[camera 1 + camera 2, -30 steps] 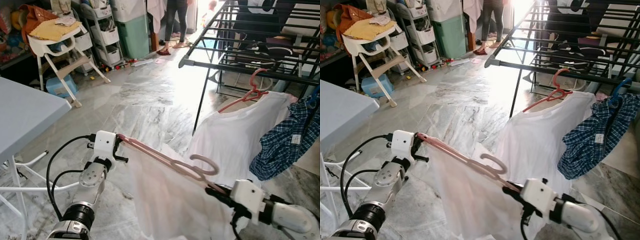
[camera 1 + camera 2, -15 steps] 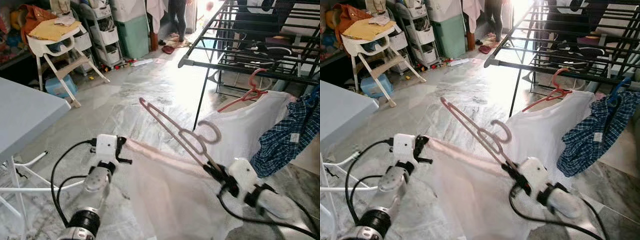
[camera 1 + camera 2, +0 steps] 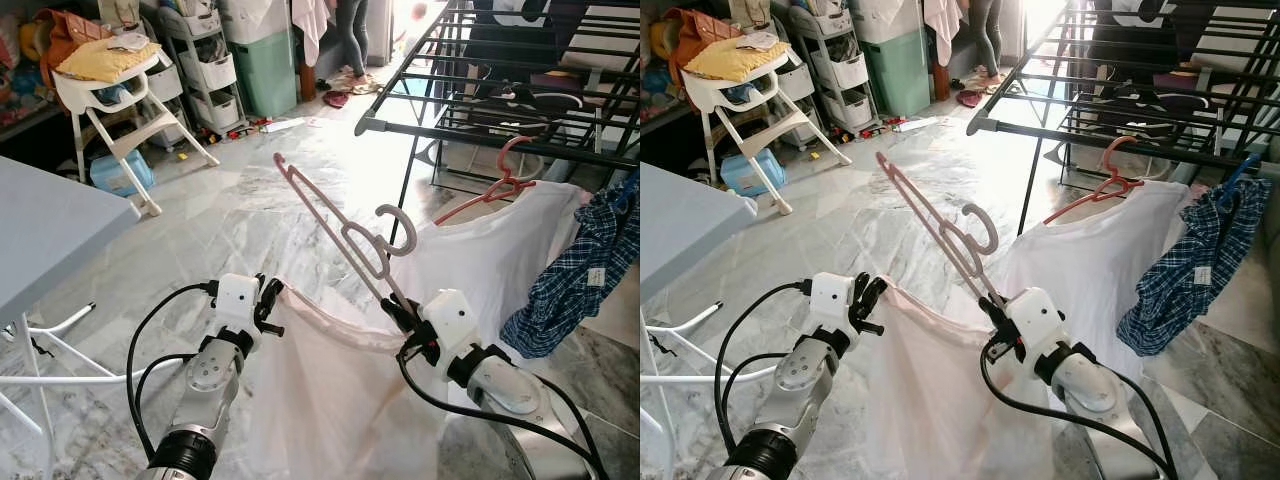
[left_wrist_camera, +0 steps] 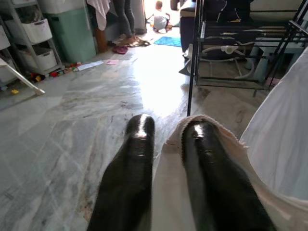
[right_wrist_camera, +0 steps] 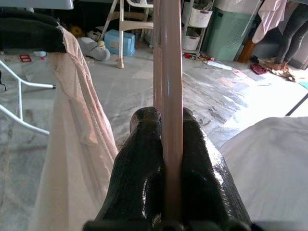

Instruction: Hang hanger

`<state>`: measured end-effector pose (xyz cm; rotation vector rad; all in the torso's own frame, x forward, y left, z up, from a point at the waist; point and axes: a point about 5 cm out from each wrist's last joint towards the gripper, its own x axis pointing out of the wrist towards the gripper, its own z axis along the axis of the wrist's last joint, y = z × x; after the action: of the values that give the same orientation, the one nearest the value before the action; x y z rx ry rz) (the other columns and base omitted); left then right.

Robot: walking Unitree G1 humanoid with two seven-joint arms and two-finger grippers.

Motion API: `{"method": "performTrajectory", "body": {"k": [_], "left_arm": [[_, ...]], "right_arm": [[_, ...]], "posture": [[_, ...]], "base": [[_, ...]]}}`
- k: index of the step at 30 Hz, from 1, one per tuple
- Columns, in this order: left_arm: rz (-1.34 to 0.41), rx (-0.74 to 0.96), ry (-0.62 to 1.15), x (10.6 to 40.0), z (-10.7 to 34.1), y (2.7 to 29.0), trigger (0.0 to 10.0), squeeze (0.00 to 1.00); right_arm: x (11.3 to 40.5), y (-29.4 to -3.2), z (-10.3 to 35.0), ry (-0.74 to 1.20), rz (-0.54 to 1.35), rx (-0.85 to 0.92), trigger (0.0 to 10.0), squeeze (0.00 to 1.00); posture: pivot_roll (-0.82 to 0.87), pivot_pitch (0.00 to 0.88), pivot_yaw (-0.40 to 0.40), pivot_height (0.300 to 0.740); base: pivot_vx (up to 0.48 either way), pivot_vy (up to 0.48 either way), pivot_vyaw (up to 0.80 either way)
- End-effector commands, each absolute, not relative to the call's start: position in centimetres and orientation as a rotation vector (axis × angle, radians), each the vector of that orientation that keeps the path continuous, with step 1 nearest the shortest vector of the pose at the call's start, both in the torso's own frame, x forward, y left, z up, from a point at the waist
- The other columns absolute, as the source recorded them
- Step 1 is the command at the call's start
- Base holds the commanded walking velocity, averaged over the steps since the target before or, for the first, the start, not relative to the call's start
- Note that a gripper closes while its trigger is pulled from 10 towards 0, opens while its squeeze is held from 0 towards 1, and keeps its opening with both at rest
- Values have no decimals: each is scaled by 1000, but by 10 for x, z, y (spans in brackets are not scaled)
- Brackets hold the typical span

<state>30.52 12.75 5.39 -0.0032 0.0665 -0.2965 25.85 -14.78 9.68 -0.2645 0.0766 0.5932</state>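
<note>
1. The room had a grey marble floor [image 3: 290, 190], with a white high chair [image 3: 115, 95] and storage drawers [image 3: 205, 60] along the far wall, and a person's legs [image 3: 355, 35] near the bright doorway.
2. A black drying rack [image 3: 480, 120] stood off to the robot's right, with a white shirt [image 3: 480, 270] on a red hanger [image 3: 495, 190] and a blue checked shirt [image 3: 580, 280] hanging from it.
3. A grey desk [image 3: 50, 230] showed its corner on the robot's left.
4. The right tool [image 3: 397, 312] was clenched on the lower end of the pink hanger [image 3: 340, 225]; in the right wrist view its fingers [image 5: 144, 159] pressed on either side of the pink bar.
5. From that tool the hanger rose slanting up and away toward the robot's left, its hook curling beside the middle of the bar, well short of the rack's rails.
6. The left tool [image 3: 265, 305], its fingers apart, held up the neckline of a pale pink garment [image 3: 320, 400]; in the left wrist view the cloth edge was wrapped over one finger [image 4: 202, 159] and tucked between the two.
7. The garment's top edge sagged between the two tools, and the rest hung down toward the floor.
8. The hanger stood above the garment, out of its neckline.
</note>
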Motion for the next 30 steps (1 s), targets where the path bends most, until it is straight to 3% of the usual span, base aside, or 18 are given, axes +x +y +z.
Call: {"method": "performTrajectory", "body": {"k": [1,17,22,24,30], "left_arm": [[-297,-1,56,305,58,133,10000,1000],[-448,-15,114,292,50,133,10000,1000],[-575,-146,206,288,47,125,10000,1000],[-780,-183,282,277,48,119,10000,1000],[-919,-115,355,267,50,129,10000,1000]], "right_arm": [[260,-150,100,71,584,-278,10000,0],[256,-161,94,111,595,-327,10000,0],[258,-159,93,119,624,-359,10000,0],[259,-159,93,120,633,-362,10000,0],[258,-161,89,136,641,-374,10000,0]], "posture": [[-133,0,110,740],[-137,0,100,740],[-133,0,97,740],[-131,0,98,740],[-127,0,101,740]], "base": [[0,0,0],[0,0,0],[0,0,0],[0,0,0],[0,0,0]]}}
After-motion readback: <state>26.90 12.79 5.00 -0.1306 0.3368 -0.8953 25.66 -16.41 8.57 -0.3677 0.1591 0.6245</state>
